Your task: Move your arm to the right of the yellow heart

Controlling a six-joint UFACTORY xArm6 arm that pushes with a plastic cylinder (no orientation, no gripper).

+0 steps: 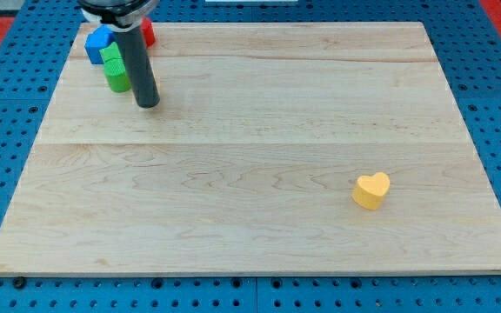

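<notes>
**A:** Hand first: what does the arm end in, and is it wide, narrow, or holding anything?

**B:** No hand with jaws shows at all, so wide or narrow does not apply; the arm ends in a plain dark rod that holds nothing. My tip (148, 103) rests on the worktop (250, 235) near the view's top left corner.

**A:** What sits closest to it?

**B:** A green block (116, 73), just beside the rod on the view's left; whether they touch I cannot tell. Behind that is a blue block (99, 41), and a red block (147, 33) peeks out on the rod's other side, partly hidden by the arm. Their shapes are too covered to name. The three crowd one corner, which I judge leaves the open wood free for travel.

**A:** And the task's thing?

**B:** The yellow heart (371, 190) lies alone toward the view's lower right, well apart from my tip, with bare wood between it and the worktop's right edge.

**A:** So how far along?

**B:** By my reading, hardly begun. The tip would need a long diagonal run, and I would pass above or below the heart rather than straight at it, since a rod at table height would shove it instead of stopping to its right.
</notes>
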